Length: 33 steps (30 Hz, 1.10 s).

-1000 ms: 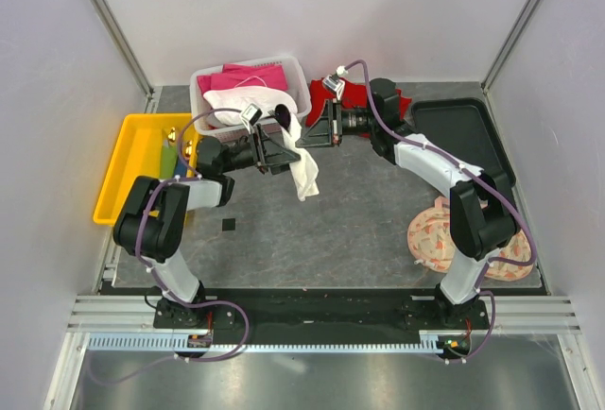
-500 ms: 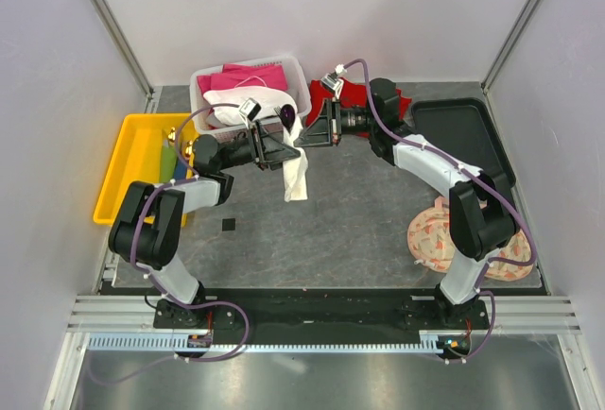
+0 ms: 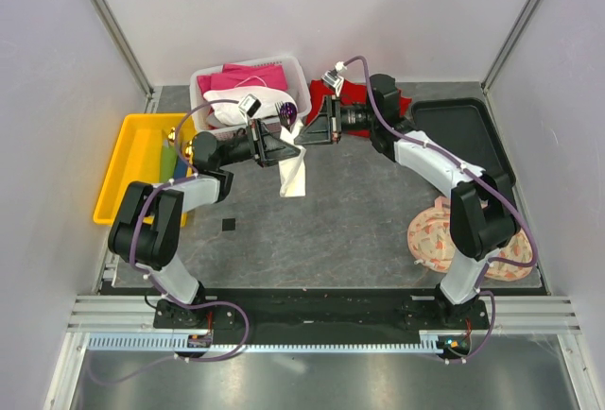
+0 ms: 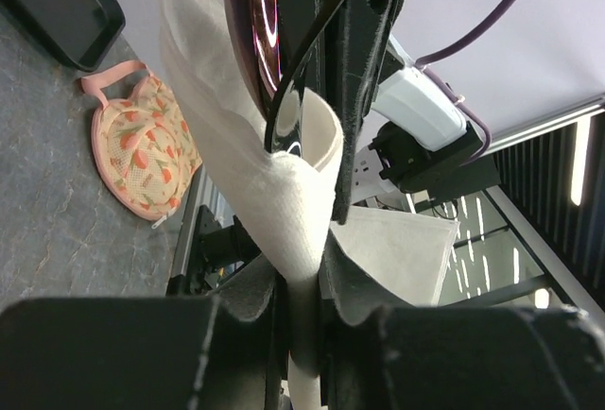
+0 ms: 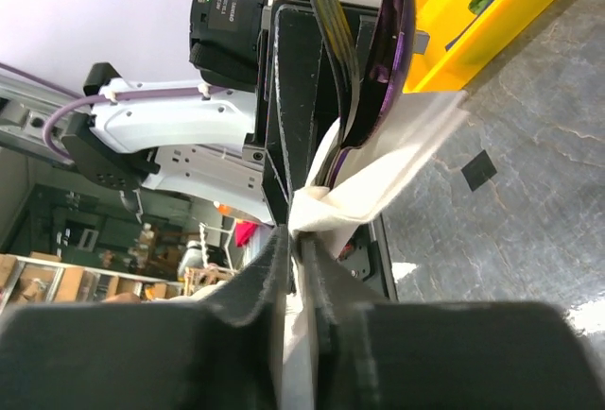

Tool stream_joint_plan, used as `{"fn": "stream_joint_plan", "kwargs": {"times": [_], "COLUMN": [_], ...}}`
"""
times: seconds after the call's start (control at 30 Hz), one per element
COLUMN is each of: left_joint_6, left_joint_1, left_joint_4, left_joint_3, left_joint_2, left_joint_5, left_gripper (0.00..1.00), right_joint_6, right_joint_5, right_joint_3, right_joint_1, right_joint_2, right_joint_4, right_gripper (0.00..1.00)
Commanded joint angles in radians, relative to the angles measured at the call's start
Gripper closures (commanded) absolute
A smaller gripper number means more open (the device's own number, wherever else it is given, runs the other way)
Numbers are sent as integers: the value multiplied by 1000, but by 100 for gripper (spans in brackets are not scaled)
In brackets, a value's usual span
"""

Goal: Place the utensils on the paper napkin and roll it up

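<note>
Left tool (image 4: 304, 287): jaws narrow, pinched on a fold of the paper napkin (image 3: 295, 176).
Right tool (image 5: 295, 230): jaws narrow, clamped on the same sheet from the opposite side, facing the left tool.
Paper napkin: in the air between both tools, its long axis running from the tools towards the near edge, its free end hanging over the surface (image 3: 359, 221).
Purple utensil (image 3: 287, 111): bowl end sticking out of the napkin's top fold, towards the white basket (image 3: 201, 79); handle hidden.
</note>
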Motion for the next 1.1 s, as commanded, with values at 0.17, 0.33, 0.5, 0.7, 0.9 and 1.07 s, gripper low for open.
{"fn": "stream_joint_plan", "kwargs": {"times": [0.17, 0.33, 0.5, 0.7, 0.9, 1.07], "left_joint_6": [82, 432, 629, 810, 862, 799], "left_joint_1": [27, 46, 92, 104, 97, 94], "left_joint_4": [289, -259, -591, -1001, -1123, -1075], "left_joint_3": [36, 58, 112, 247, 348, 319], "left_joint_2": [-16, -79, -104, -139, -151, -182], "left_joint_5": [29, 34, -116, -373, -442, -436], "left_gripper": [98, 98, 98, 98, 98, 98], "right_joint_6": [-147, -343, -431, -425, -463, -474], "right_joint_5": [20, 174, 369, 543, 691, 750], "right_joint_3": [100, 187, 157, 109, 165, 169], "right_joint_1": [-45, -65, -59, 21, 130, 182], "right_joint_2": [-52, -61, -107, -170, -148, -125], "right_joint_4": [-206, -542, -645, -600, -617, -605], "right_gripper": [29, 8, 8, 16, 21, 28]}}
